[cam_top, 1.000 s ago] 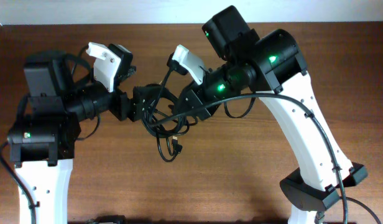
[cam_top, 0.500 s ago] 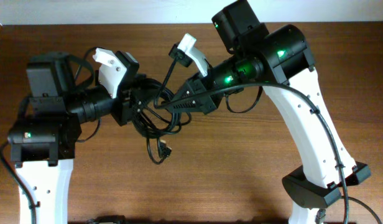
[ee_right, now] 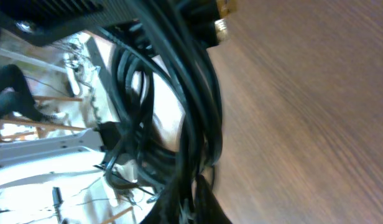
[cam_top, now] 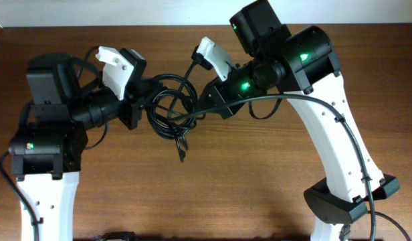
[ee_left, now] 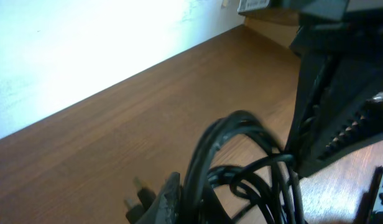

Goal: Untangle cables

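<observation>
Brown wood-grain desk (cam_top: 246, 187) and a pale wall (ee_left: 67, 50) at 12 o'clock frame two white-and-black robot arms that meet over the upper middle of the surface. Between them hang the thin black cables (cam_top: 167, 107), looped into a loose tangle just toward 10 o'clock from the centre of the overhead view and lifted off the wood. The left hand (cam_top: 140, 106), at 9 o'clock of the tangle, is clamped on the loops. The right hand (cam_top: 209, 107), at 3 o'clock, is closed on a strand that runs to it from the bundle. One small black plug end (cam_top: 182, 154) dangles at 6 o'clock below the loops. Seen from the left wrist, the cables (ee_left: 235, 155) arch up just beside the right hand (ee_left: 341, 124).
</observation>
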